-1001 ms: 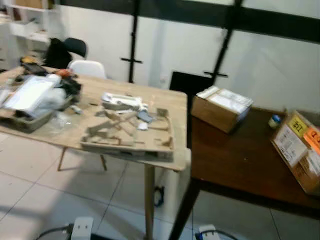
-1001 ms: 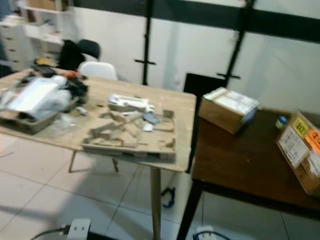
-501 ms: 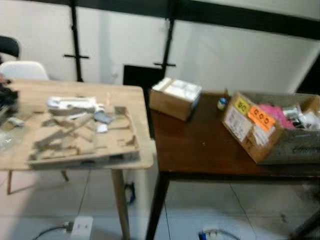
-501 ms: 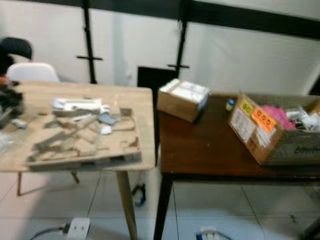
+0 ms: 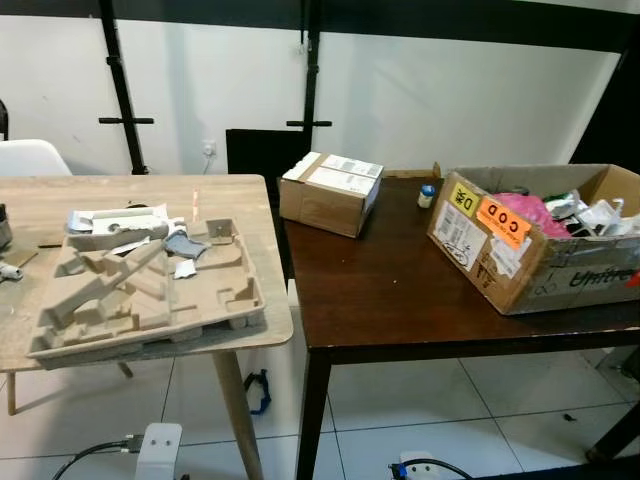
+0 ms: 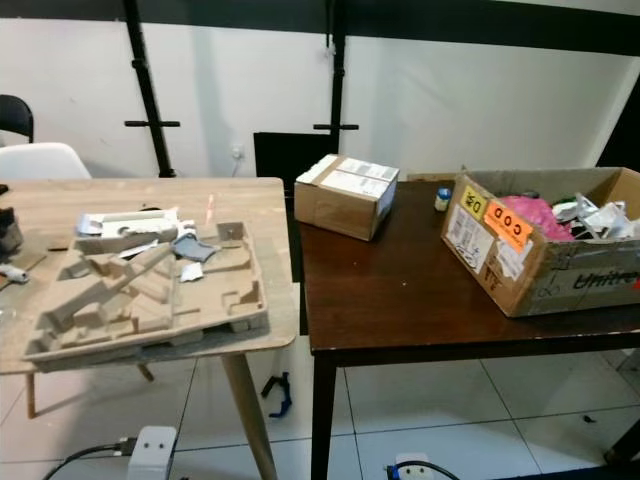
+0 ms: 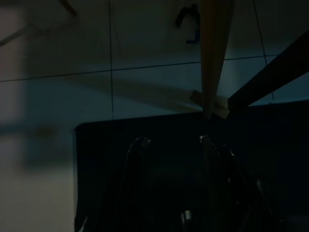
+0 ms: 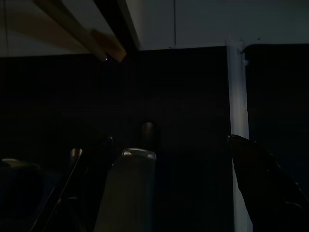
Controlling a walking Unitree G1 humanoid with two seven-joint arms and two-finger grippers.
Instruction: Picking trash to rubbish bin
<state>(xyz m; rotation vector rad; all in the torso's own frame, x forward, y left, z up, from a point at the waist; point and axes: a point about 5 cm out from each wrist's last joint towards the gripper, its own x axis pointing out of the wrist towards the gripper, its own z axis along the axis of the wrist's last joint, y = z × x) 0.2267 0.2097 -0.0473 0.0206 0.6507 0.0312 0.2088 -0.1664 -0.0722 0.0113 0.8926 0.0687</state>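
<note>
Your trash sits up on the two tables ahead, while both arms hang low beneath them, well apart from any of it. On the light wooden table [image 5: 230,190] to your left lies a grey-brown moulded pulp tray [image 5: 150,295], reaching to the table's front edge, with torn paper scraps [image 5: 183,245] and a flat white packaging piece [image 5: 115,222] at its far side. On the dark wooden table [image 5: 400,290] to your right stands a closed small cardboard box [image 5: 328,192] with white labels, and just beside it toward the wall a little blue-capped bottle [image 5: 427,195]. At the right end is an open cardboard box [image 5: 535,255] with yellow and orange stickers, stuffed with pink and white wrappers [image 5: 560,212].

Your left gripper [image 7: 171,145] points down at the tiled floor [image 7: 58,96] beside a table leg [image 7: 215,53]; its two fingers stand a moderate gap apart with nothing between them. Your right gripper [image 8: 193,159] is in deep shade; its fingers look spread and empty.
</note>
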